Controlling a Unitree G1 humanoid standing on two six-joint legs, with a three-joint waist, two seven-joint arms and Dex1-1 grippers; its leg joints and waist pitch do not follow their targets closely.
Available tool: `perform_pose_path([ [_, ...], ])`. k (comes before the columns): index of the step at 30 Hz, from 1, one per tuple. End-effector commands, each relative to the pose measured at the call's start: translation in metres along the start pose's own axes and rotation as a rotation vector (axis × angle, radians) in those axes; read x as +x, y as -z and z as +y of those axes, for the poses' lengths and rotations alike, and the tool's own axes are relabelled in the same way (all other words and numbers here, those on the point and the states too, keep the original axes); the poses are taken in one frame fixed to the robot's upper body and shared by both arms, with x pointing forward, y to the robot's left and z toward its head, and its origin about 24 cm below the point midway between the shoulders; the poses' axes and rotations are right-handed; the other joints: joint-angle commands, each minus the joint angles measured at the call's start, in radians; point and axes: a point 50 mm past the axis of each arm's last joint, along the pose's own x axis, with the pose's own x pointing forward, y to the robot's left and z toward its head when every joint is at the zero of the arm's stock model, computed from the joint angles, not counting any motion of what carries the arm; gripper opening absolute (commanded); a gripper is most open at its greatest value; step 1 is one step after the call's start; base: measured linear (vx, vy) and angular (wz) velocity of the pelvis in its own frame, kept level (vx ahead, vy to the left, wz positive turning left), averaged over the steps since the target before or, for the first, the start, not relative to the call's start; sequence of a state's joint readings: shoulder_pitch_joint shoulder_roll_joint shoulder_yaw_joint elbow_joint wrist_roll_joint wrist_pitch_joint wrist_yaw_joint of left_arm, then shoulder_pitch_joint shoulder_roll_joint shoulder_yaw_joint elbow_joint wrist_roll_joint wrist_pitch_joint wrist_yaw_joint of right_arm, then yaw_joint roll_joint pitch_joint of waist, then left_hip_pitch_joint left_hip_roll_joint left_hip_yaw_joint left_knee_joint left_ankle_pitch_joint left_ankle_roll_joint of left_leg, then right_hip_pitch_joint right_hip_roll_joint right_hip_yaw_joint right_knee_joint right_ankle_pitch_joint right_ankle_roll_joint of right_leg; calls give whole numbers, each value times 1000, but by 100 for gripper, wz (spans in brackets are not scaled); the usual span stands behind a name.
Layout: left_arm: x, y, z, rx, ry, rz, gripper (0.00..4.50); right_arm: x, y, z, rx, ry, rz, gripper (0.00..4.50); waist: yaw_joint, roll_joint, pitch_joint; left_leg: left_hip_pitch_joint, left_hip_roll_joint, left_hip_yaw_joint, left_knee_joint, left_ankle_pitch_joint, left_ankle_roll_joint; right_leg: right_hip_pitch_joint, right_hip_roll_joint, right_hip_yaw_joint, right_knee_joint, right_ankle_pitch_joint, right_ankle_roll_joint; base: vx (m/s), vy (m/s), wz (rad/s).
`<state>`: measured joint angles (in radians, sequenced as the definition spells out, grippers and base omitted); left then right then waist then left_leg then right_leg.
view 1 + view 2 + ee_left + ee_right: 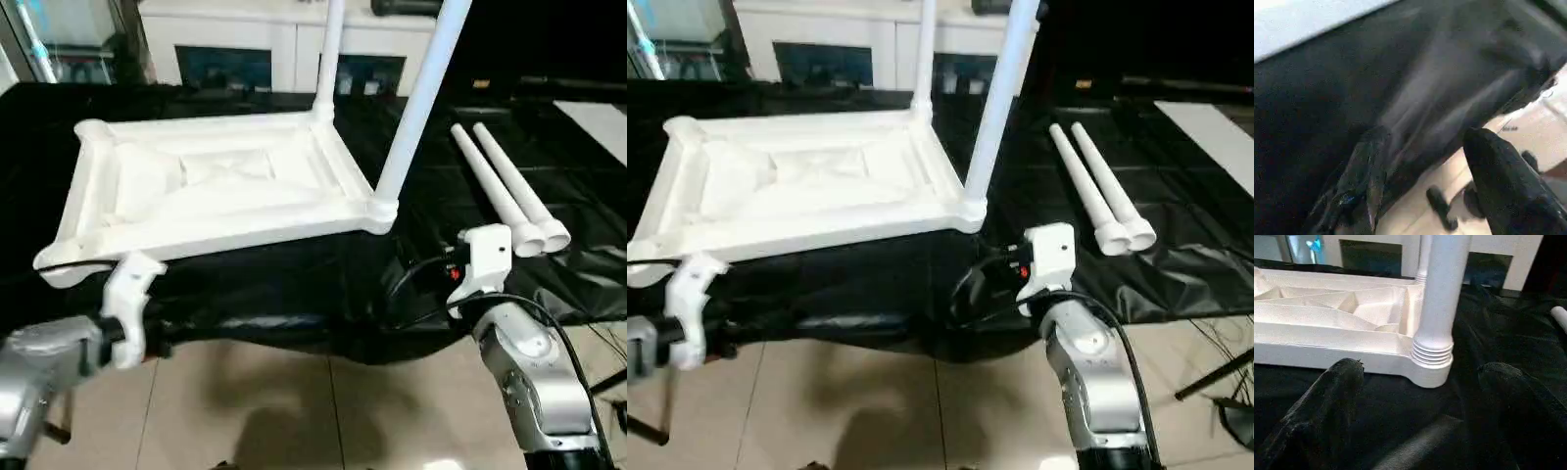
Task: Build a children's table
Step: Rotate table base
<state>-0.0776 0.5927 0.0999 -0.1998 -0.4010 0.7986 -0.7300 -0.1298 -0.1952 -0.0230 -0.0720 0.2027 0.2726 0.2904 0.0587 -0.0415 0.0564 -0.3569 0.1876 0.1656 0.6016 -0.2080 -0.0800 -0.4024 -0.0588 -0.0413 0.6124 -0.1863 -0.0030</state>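
The white tabletop (216, 186) of the children's table lies underside up on a black cloth. Two white legs stand upright in its right-hand corner sockets: one at the near corner (416, 108), one at the far corner (330, 59). Two more legs (505, 191) lie side by side on the cloth to the right. In the right wrist view my right gripper (1422, 367) is open, a short way in front of the near leg's ribbed socket (1432, 355). My left gripper (1427, 137) is open and empty against the cloth's hanging front, below the tabletop's near left corner (59, 269).
The black cloth (294, 294) hangs over the work table's front edge above a tiled floor (294, 411). A white cabinet with glass doors (274, 44) stands behind. Black cables (421, 284) loop by my right wrist. A stand's leg (1215, 377) reaches in at the right.
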Motion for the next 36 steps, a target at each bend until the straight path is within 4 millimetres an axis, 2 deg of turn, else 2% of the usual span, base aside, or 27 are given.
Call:
perform_pose_path([
  [1,2,-17,9,69,-96,-84,277,1,-4,-2,-2,-4,-19,420,-3,18,-47,14,33,-7,-91,-280,-27,29,-61,47,-83,-310,-125,0,0,0],
  [2,2,-30,15,124,-164,-162,277,1,-5,-2,-2,-5,-19,420,-5,13,-49,9,31,-8,-91,-267,-27,35,-62,46,-81,-299,-122,0,0,0],
  [3,2,-30,15,124,-164,-162,277,1,-5,-2,-2,-5,-19,420,-4,13,-48,5,31,-10,-92,-260,-24,38,-62,46,-82,-299,-119,0,0,0],
  [4,1,-40,21,161,-235,-212,277,1,-5,-2,-3,-6,-20,420,-5,12,-51,7,31,-9,-90,-252,-24,37,-61,45,-81,-289,-113,0,0,0],
  [5,-2,-53,34,252,-394,-225,277,1,-5,-2,-6,-9,-19,420,-7,12,-53,6,31,-10,-89,-238,-23,40,-60,45,-77,-264,-113,0,0,0],
  [6,-2,-53,34,252,-394,-225,277,1,-5,-2,-6,-9,-19,420,-8,10,-55,5,30,-9,-86,-224,-20,40,-59,45,-74,-239,-111,0,0,0],
  [7,-4,-54,42,297,-478,-181,277,1,-5,-3,-6,-9,-19,420,-8,11,-57,4,30,-10,-86,-211,-19,43,-60,44,-70,-224,-114,0,0,0],
  [8,-11,-50,59,326,-607,-103,277,1,-5,-3,-6,-9,-18,420,-11,11,-57,2,29,-10,-85,-194,-15,43,-57,44,-69,-204,-113,0,0,0],
  [10,-17,-46,71,281,-683,-71,277,1,-5,-4,-6,-8,-17,420,-17,12,-60,3,27,-9,-81,-166,-17,43,-56,44,-63,-172,-122,0,0,0],
  [12,-19,-43,76,254,-711,-61,277,1,-5,-4,-6,-8,-16,420,-20,14,-61,4,28,-8,-80,-149,-15,43,-59,44,-61,-146,-143,0,0,0],
  [13,-24,-38,85,249,-770,-23,277,1,-5,-4,-9,-8,-14,420,-19,16,-63,6,29,-8,-78,-137,-13,43,-58,44,-59,-120,-157,0,0,0],
  [14,-27,-36,89,251,-796,-5,306,1,-5,-4,-9,-8,-13,420,-19,16,-63,7,28,-7,-77,-126,-8,42,-56,43,-56,-90,-169,0,0,0],
  [15,-29,-34,93,245,-818,1,313,1,-5,-4,-9,-8,-13,420,-18,20,-64,6,28,-7,-77,-123,-7,43,-57,43,-55,-79,-173,0,0,0],
  [17,-32,-32,97,241,-840,9,318,1,-5,-5,-9,-7,-13,420,-17,16,-64,7,29,-6,-77,-120,-2,46,-59,43,-54,-55,-188,0,0,0],
  [19,-33,-32,99,246,-845,15,348,0,-5,-5,-8,-6,-14,420,-14,17,-62,8,31,-5,-78,-138,1,44,-60,43,-57,-76,-193,0,0,0],
  [23,-33,-20,107,207,-786,78,355,0,-5,-5,-10,-6,-10,420,-8,17,-58,15,32,-5,-83,-188,-11,38,-62,45,-64,-162,-178,0,0,0],
  [24,-35,-19,110,204,-788,89,355,0,-5,-6,-10,-7,-10,420,-8,13,-56,14,31,-5,-83,-197,-12,37,-62,45,-66,-177,-175,0,0,0],
  [27,-39,-15,115,150,-748,102,355,0,-5,-7,-11,-8,-9,420,-7,13,-55,15,33,-8,-87,-227,-24,35,-66,46,-69,-230,-159,0,0,0],
  [28,-40,-15,116,128,-729,97,355,0,-6,-7,-12,-8,-8,420,-6,10,-55,15,32,-7,-86,-226,-24,35,-66,46,-70,-232,-158,0,0,0],
  [34,-51,-11,124,-18,-692,137,355,0,-6,-9,-17,-8,-6,420,-8,15,-58,15,32,-7,-85,-197,-23,36,-66,46,-62,-182,-175,0,0,0],
  [36,-55,-11,128,-98,-694,141,355,0,-7,-10,-19,-6,-6,420,-11,13,-58,13,31,-6,-85,-183,-23,39,-66,46,-59,-158,-184,0,0,0],
])
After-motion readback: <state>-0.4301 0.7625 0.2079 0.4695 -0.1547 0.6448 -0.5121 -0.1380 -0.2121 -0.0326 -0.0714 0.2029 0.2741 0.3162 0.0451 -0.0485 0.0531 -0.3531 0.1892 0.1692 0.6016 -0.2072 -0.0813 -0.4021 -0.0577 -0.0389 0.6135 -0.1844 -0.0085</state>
